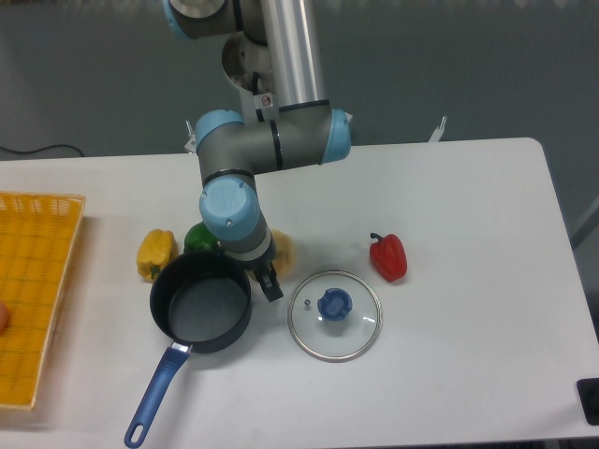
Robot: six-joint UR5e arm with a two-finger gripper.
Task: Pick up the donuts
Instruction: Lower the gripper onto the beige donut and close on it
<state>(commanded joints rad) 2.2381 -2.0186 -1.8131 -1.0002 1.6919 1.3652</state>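
Bench (468, 374) surface runs white from the back edge down to the front, with its right half largely bare apart from a red pepper (389, 257) and, nearer the middle, a glass lid (334, 314) with a blue knob lying flat. At the far left edge sits a yellow basket (37, 281), partly cut off by the frame.

The crowded patch is left of centre — a dark saucepan (200, 304) with a blue handle pointing toward the front edge, a yellow pepper (154, 253) just beside its upper left rim, and a green pepper (199, 238) behind it, partly hidden by the arm's wrist.

The donuts (283, 251) lie on the bench between the saucepan and the lid, just right of the wrist. Only a pale cream-yellow curve shows; the rest, including the centre hole, is covered by the arm.

The tool (270, 283) points down at the donuts' lower left edge, close to the saucepan rim — whether its fingers are spread or clenched, I cannot tell, since only a dark tip shows.
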